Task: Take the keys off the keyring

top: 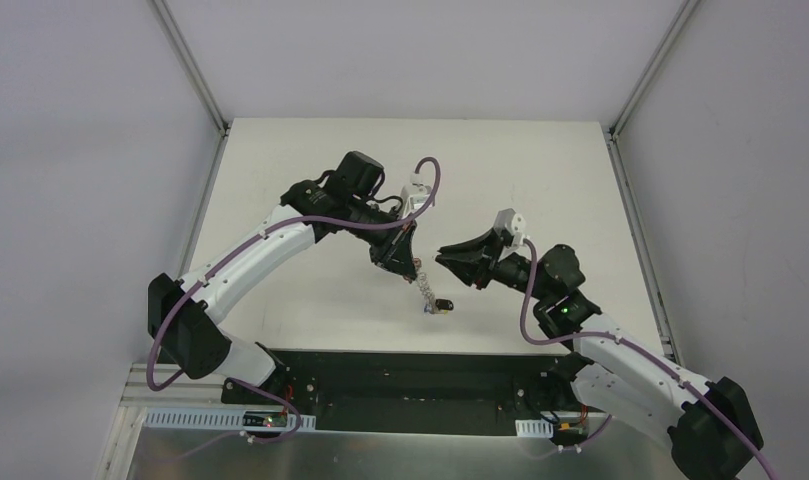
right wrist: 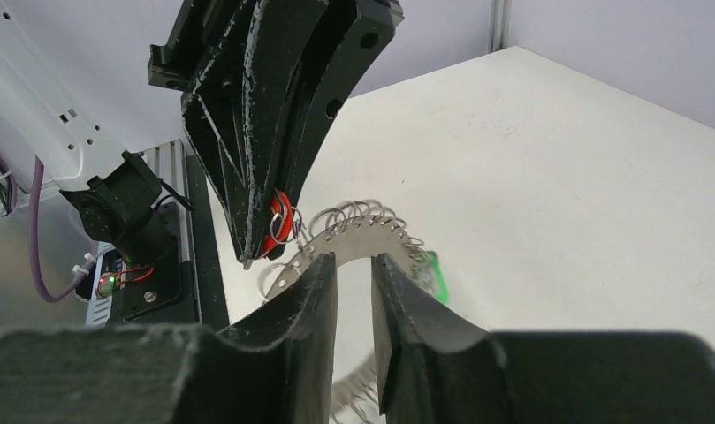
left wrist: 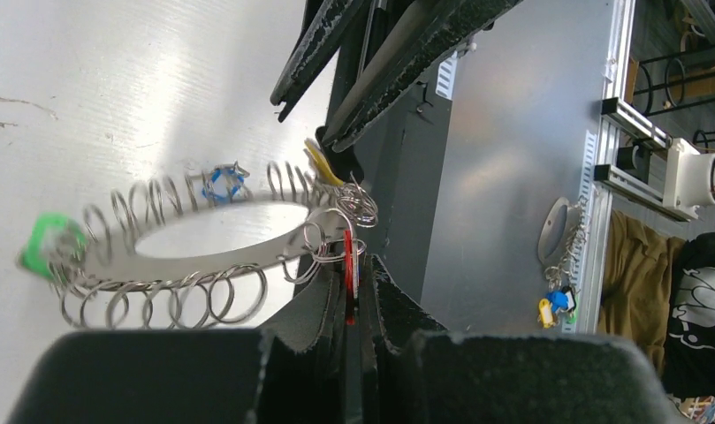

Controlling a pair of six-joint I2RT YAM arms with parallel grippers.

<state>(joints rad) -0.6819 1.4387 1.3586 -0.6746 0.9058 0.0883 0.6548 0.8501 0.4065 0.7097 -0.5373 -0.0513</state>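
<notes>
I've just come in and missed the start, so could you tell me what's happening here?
The left claw is shut on the red tag of a key, and the coiled keyring hangs from it over the table. A green tag, a blue tag and a yellow tag are on the ring too. The right claw, slightly open, is close beside the ring but grips nothing.

Bright even light, blurred near edges
</notes>
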